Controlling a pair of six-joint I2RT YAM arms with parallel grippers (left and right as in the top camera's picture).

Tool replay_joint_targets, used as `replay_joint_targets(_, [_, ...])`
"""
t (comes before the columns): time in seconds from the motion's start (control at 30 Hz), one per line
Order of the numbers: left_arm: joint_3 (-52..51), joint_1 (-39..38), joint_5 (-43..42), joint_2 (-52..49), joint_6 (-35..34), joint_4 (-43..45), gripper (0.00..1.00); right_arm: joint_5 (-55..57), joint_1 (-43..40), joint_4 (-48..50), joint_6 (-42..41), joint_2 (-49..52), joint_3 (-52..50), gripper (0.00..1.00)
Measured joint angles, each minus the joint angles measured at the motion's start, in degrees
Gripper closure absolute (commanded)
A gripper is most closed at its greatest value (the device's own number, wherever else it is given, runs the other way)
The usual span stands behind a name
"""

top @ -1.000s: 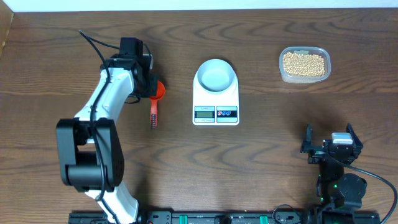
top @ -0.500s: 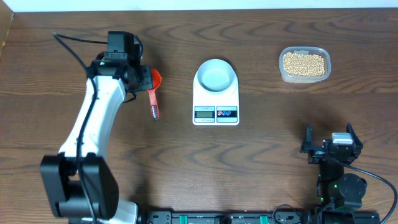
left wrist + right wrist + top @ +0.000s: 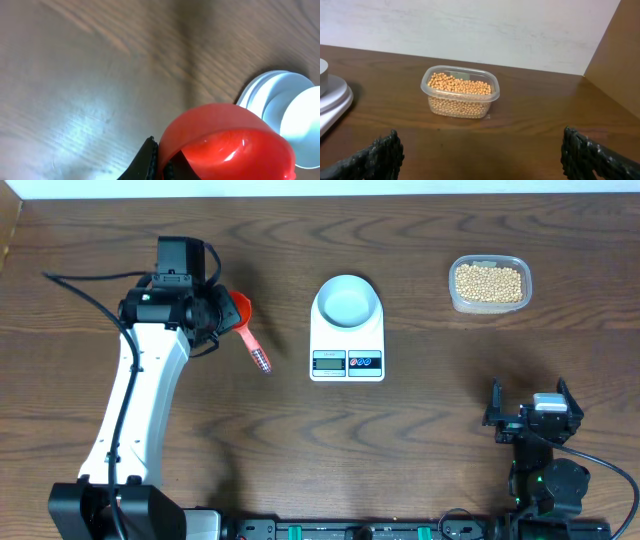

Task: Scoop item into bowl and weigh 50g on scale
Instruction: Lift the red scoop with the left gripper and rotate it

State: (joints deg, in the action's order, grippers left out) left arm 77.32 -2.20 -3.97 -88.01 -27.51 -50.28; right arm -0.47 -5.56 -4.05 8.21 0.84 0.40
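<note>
Two arms on the bench [image 3: 420, 450], only one at work.

Overhead: the left hand [image 3: 220, 310] is clamped tight on the red scoop [image 3: 241, 308] at its cup end, left of the scale [image 3: 347, 362]. In the last second the arm has risen, taking the scoop with it. The handle pointed straight at the near edge before and now slants toward the scale's near-left corner. The scoop seems to be off the wood. The bowl [image 3: 347, 302] sits on the scale platform with nothing in it. The soybeans [image 3: 489, 282] all lie in the clear tub [image 3: 451, 290] at far right, well apart from the scoop, with the scale between. The right hand [image 3: 530, 412] is parked near the front edge with its jaws wide, and has not moved. The display is too small to read.

Left wrist: the red cup fills the lower frame, with no beans in the part that shows. One dark finger presses its left side. The pale bowl is at the right edge.

Right wrist: the full tub is straight ahead, with both fingers spread at the frame's bottom corners. The scale's edge is at left.

Reading: pickup looks done and the carry to the tub is starting. No scooping or weighing has begun. The path crosses the bowl, so knocking it is the risk.
</note>
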Motion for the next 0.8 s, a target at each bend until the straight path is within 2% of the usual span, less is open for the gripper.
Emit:
replay_joint_targets(0.37, [0.0, 0.0, 0.0, 0.0, -5.2, -1.2, 0.93, 0.0, 0.0, 0.0, 0.0, 0.0, 0.0, 0.01])
replay_joint_targets(0.8, [0.0, 0.0, -0.2, 0.0, -23.7, -3.2, 0.93, 0.0, 0.0, 0.0, 0.0, 0.0, 0.0, 0.01])
